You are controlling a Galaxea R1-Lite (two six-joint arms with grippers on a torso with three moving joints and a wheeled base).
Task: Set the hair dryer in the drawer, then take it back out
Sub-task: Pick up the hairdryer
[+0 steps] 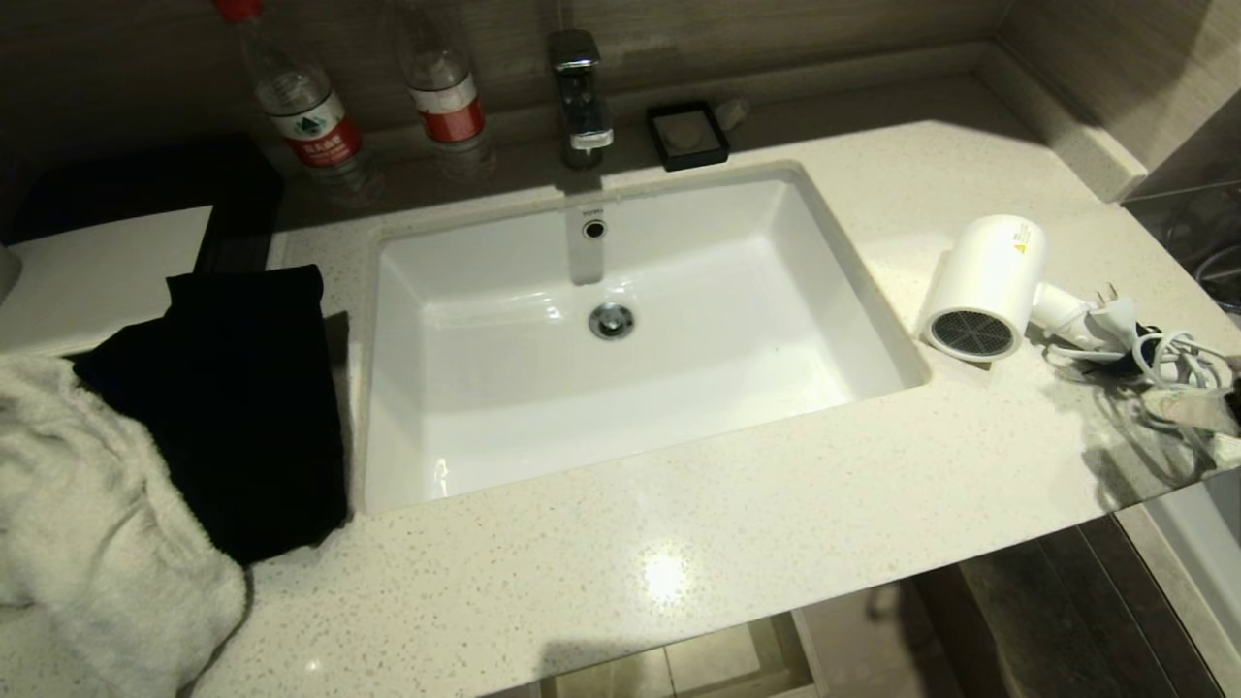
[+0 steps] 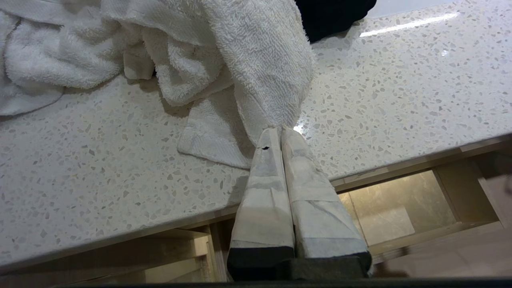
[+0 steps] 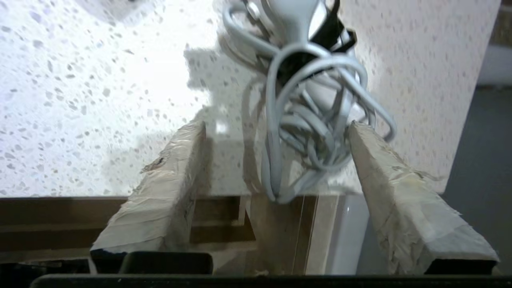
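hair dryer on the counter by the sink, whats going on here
The small white hair dryer lies on the speckled stone countertop right of the white sink, with nothing gripping it. The right hand is open at the counter's edge, its fingers either side of the dryer's coiled white cord, which hangs partly over the edge. The left hand is shut and idle near a white towel. The light-brown wooden drawer below stands open.

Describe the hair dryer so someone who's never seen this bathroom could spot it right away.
Start at the white sink set in the speckled counter and look to its right. The hair dryer lies there on its side: a short fat white barrel with a dark mesh end, its tangled white cord beside it.
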